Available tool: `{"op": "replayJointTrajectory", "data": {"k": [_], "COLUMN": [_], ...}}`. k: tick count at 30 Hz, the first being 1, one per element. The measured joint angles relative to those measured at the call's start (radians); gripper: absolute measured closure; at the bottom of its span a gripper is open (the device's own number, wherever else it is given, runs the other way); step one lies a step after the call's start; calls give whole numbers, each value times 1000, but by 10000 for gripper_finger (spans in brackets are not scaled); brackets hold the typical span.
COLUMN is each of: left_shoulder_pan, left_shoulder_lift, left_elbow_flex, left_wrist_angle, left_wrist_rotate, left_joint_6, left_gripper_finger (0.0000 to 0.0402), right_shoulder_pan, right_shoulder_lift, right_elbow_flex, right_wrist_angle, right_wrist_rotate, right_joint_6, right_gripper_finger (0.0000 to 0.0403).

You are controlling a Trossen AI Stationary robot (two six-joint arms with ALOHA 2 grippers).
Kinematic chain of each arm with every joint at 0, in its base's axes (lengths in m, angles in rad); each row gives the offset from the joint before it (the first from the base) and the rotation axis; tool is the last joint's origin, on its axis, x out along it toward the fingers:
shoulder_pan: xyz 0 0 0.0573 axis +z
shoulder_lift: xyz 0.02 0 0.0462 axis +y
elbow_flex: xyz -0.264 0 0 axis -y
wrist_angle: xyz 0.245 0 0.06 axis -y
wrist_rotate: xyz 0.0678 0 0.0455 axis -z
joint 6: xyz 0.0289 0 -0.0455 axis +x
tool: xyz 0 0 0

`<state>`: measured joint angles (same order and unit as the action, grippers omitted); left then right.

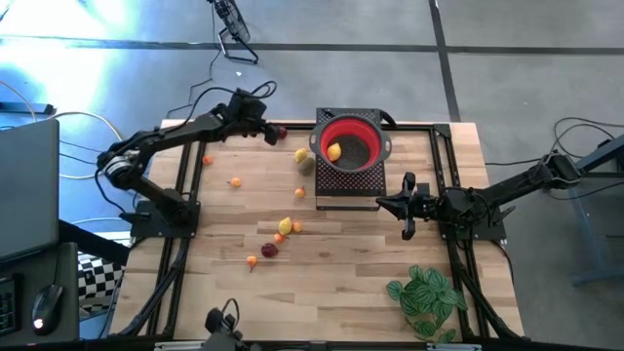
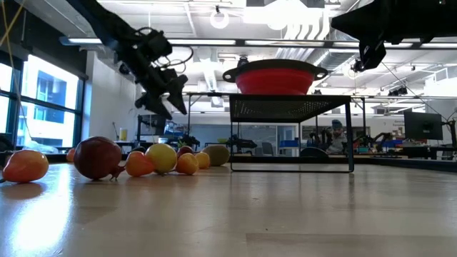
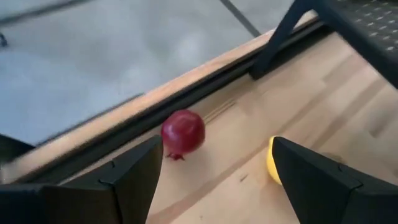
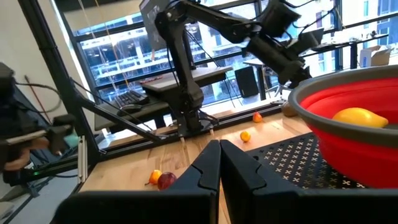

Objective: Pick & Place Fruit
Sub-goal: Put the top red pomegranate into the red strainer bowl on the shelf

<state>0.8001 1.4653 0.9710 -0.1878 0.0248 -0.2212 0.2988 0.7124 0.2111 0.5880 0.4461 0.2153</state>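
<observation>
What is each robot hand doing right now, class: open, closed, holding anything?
Left hand: open, empty, above a dark red fruit near the table edge.
Right hand: closed, holding nothing, beside the red bowl.

No text, label, brand or number can be read anywhere, as far as these views show.

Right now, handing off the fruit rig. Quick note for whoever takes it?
Left gripper: fingers open, hovering over a dark red fruit at the table's far edge, not gripping it.
Right gripper: fingers shut, empty, waiting beside the black stand.
Done: one yellow-orange fruit in the red bowl.
Left: the scattered fruits on the table, including the cluster near its middle.
</observation>
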Motion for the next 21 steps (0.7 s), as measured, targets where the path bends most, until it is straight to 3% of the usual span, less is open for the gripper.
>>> {"op": "replayJointTrajectory", "data": {"k": [4,10,21], "left_shoulder_pan": [32,38,38], "left_shoulder_lift": [50,91,191], "left_elbow_flex": [2,10,198], "left_wrist_angle": [5,28,-118], "left_wrist_rotate": [62,64,18], "left_joint_6": [-23,-23,33], "left_gripper_finger": [105,105,105], "right_shoulder_pan": [0,0,0], "right_shoulder_lift": [0,0,0], "right_elbow_flex": [0,0,0], "right_wrist_angle": [0,0,0], "right_wrist_rotate": [0,0,0], "right_joint_6": [0,-2,-2], "right_gripper_finger": [401,401,401]}}
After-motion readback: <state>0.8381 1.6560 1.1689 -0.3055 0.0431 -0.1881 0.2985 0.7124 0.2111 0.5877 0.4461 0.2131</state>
